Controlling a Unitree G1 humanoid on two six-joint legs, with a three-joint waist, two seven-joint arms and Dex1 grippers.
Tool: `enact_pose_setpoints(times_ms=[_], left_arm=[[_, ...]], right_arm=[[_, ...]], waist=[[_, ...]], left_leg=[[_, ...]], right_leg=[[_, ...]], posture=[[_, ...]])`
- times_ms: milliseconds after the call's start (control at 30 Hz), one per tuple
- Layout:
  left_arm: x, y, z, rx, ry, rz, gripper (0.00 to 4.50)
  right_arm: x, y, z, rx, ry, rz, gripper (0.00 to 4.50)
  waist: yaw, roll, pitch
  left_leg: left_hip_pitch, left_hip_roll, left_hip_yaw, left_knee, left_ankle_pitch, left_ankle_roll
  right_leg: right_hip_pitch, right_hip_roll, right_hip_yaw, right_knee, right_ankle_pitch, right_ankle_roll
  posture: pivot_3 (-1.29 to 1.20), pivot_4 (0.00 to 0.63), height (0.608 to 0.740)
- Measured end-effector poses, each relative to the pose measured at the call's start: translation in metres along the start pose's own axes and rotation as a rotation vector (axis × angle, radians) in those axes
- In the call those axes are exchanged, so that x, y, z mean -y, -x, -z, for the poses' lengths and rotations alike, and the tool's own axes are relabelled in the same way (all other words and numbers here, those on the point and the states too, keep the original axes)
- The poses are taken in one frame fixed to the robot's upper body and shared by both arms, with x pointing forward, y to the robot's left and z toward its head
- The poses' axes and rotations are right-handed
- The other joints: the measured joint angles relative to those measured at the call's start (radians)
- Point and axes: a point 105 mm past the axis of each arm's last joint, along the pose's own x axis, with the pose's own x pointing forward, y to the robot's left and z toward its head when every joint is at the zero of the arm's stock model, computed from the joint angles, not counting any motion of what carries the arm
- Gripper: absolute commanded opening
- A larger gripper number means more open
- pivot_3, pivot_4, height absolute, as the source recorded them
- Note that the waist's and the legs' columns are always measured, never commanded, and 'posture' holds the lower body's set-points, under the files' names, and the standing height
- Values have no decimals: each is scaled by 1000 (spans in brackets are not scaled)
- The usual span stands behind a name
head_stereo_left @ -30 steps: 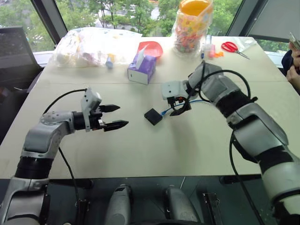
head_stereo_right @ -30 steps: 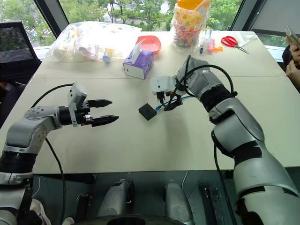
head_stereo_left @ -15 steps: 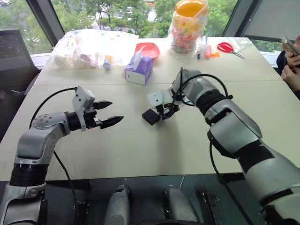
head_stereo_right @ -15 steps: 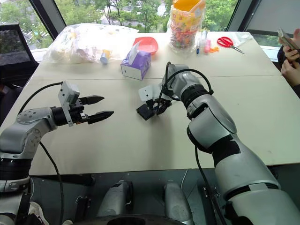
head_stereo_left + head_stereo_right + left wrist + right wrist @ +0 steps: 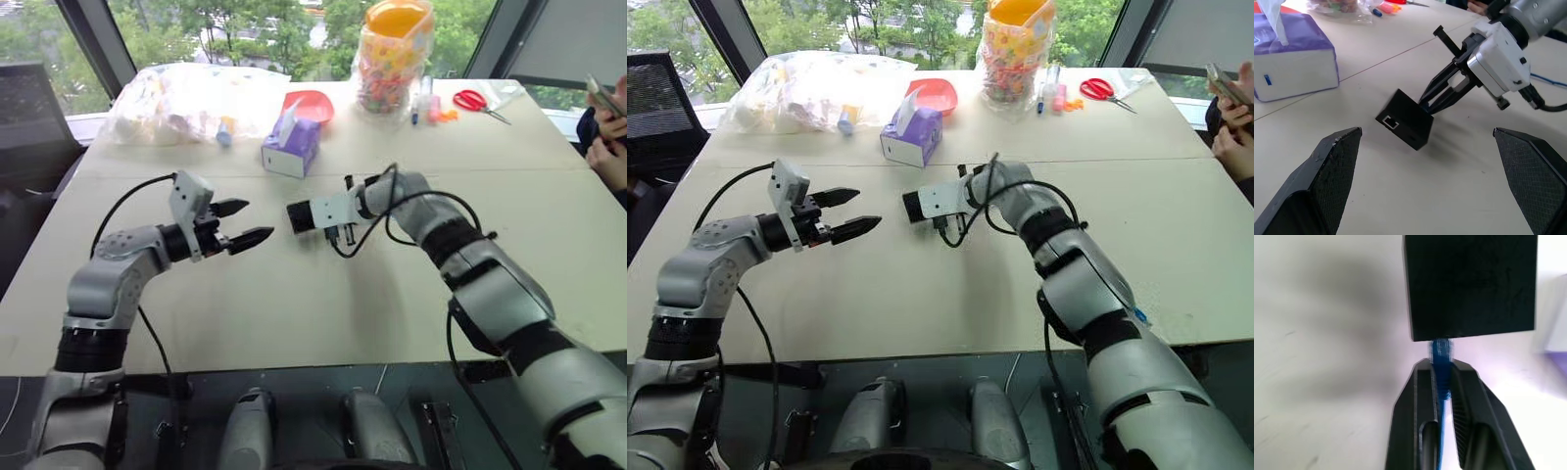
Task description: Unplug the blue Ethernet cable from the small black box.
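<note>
Far left: dark office chair (image 5: 34, 103) beside the worktop (image 5: 294, 304), tall windows behind with green trees outside. Worktop is pale beige, matte, with a seam running across it behind the arms

Back left of worktop: clear plastic bag (image 5: 191, 98) of mixed items. Next along, purple tissue box (image 5: 292, 147) with a red bowl (image 5: 309, 103) just behind it

Left gripper (image 5: 250, 223) hovers above the worktop, pointing level toward the middle, jaws spread wide, nothing between them. Left wrist view shows both its fingers (image 5: 1332, 166) well apart, framing the box

Centre: small black box (image 5: 301, 216) is lifted off the worktop and tilted, an empty port on the face toward the left gripper; its shadow falls on the worktop below. Blue Ethernet cable (image 5: 1441, 363) is plugged into the box's far side

Right gripper (image 5: 1441, 377) has jaws clenched on the blue Ethernet cable right at the plug, just short of the box, so the box hangs from the plug. The cable runs back between the jaws; another stretch of it lies on the worktop behind the right arm in the left wrist view

Back centre-right: clear jar (image 5: 395, 54) of colourful pieces with an orange lid, markers (image 5: 426, 98) next to it, then red-handled scissors (image 5: 480, 100)

Far right edge: a person's hands (image 5: 605, 137) holding a phone
</note>
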Motion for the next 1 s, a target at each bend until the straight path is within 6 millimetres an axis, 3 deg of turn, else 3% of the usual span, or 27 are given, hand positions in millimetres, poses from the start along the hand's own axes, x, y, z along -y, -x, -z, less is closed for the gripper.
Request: enact_pose_setpoints(times_ms=[133,233,367,567,800,900,1000], left_arm=[[6,-12,-5,4,50,64,4500],[9,-18,-13,7,74,118,4500],[16,-26,-19,3,77,182,4500],[21,-35,-29,15,82,255,4500],[26,-40,-31,21,102,290,4500],[27,-40,-31,18,104,299,3707],[30,-40,-30,9,106,319,2515]], right_arm=[[-11,27,-3,26,22,240,63],[-10,52,-17,74,40,403,63],[-13,68,-31,98,131,504,63],[-32,70,-52,161,187,475,63],[-35,69,-52,157,203,434,63],[-33,70,-54,158,216,435,0],[-28,70,-57,163,230,441,0]], waist=[[12,0,0],[13,0,0],[11,0,0],[14,0,0],[14,0,0],[14,0,0],[15,0,0]], left_leg=[[-5,0,1,0,0,0],[-3,0,0,0,0,0],[-2,0,0,2,0,0],[-3,0,-1,2,0,0],[-3,0,-1,2,0,0],[-3,0,-1,2,0,0],[-3,0,-1,2,0,0]], right_leg=[[-5,0,0,0,0,0],[-4,1,0,0,0,0],[-2,1,0,0,0,0],[-2,1,0,-1,0,0],[-1,1,0,-2,0,0],[-1,1,0,-2,0,0],[-1,1,0,-2,0,0]], posture=[[0,150,735],[0,150,735],[0,150,735],[0,150,735],[0,150,735],[0,150,735],[0,150,735]])
